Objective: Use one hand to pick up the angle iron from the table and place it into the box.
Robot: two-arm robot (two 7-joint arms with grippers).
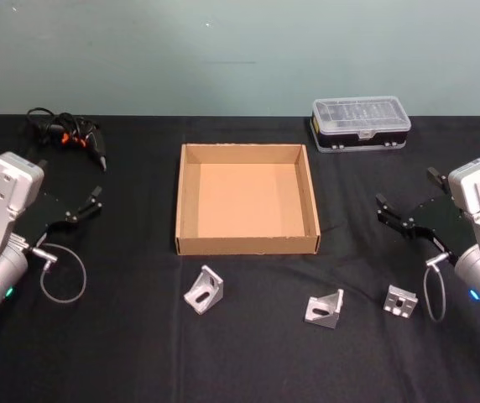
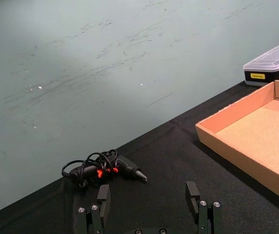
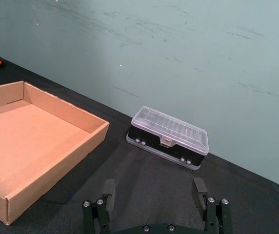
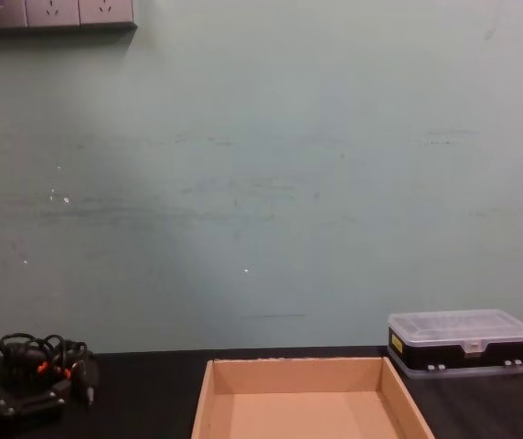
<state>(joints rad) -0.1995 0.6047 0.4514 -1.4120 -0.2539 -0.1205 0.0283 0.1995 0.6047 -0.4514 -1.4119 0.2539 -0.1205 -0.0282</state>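
Three silver L-shaped metal angle irons (image 1: 205,290) (image 1: 325,310) (image 1: 399,300) lie on the black table (image 1: 139,353), just before the tan cardboard box (image 1: 247,244); clear-lidded plastic case (image 1: 360,122) behind. Left gripper (image 2: 148,195), right gripper (image 3: 154,187): jaws spread.

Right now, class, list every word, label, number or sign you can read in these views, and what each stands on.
No text can be read here.
Yellow label on the clear-lidded plastic case: too small to read.
Cardboard box: no print visible.
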